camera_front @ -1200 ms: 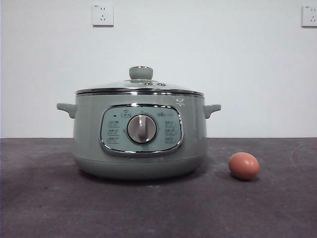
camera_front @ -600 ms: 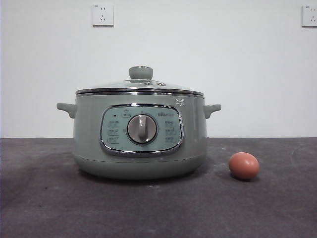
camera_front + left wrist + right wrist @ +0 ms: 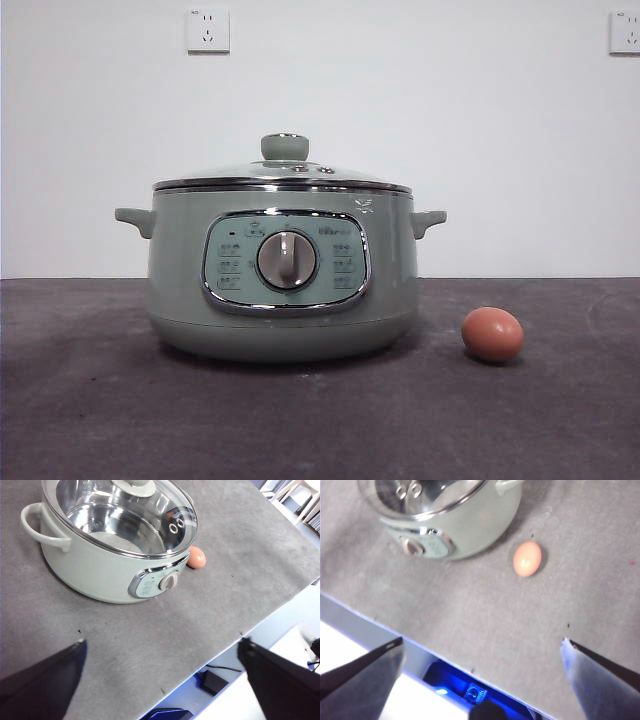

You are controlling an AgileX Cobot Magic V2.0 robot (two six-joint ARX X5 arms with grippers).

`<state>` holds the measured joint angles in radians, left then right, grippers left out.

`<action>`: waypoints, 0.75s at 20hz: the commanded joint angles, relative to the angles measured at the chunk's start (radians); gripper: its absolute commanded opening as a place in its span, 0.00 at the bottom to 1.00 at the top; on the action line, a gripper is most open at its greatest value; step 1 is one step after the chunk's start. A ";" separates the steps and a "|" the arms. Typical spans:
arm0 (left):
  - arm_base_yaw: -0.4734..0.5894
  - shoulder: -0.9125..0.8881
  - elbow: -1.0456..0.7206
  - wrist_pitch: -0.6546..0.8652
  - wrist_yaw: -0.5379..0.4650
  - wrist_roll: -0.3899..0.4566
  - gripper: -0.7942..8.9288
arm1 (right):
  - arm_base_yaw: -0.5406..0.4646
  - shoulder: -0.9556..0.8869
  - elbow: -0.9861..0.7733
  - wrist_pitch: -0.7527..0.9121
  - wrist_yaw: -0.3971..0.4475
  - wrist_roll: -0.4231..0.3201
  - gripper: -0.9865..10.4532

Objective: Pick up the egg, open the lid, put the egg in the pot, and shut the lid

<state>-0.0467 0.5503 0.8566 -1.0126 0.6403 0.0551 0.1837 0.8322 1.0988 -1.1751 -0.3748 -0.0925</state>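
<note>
The pale green pot (image 3: pixel 282 270) stands on the grey table with the glass lid (image 3: pixel 282 176) shut on it, green knob on top. The reddish-brown egg (image 3: pixel 492 334) lies on the table just to the pot's right, apart from it. In the left wrist view the pot (image 3: pixel 95 565), lid (image 3: pixel 120 515) and egg (image 3: pixel 196 558) lie well below my left gripper (image 3: pixel 160 665), which is open and empty. In the right wrist view the egg (image 3: pixel 527 558) and pot (image 3: pixel 470 525) lie far below my right gripper (image 3: pixel 482 650), open and empty. Neither arm shows in the front view.
The table's front edge (image 3: pixel 235 635) runs close to the pot and egg, with floor and a blue-lit device (image 3: pixel 470 692) below it. A white wall with two sockets (image 3: pixel 208 30) stands behind the table.
</note>
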 commanded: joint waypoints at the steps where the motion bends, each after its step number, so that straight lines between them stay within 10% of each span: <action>1: 0.002 -0.001 0.003 0.001 0.006 -0.003 0.69 | 0.003 0.058 0.002 0.047 -0.001 0.014 0.58; 15: 0.002 -0.001 0.003 0.002 0.007 -0.003 0.69 | 0.138 0.643 0.002 0.374 0.149 0.060 0.58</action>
<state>-0.0467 0.5507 0.8566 -1.0134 0.6415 0.0525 0.3210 1.4754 1.0996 -0.8001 -0.2295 -0.0418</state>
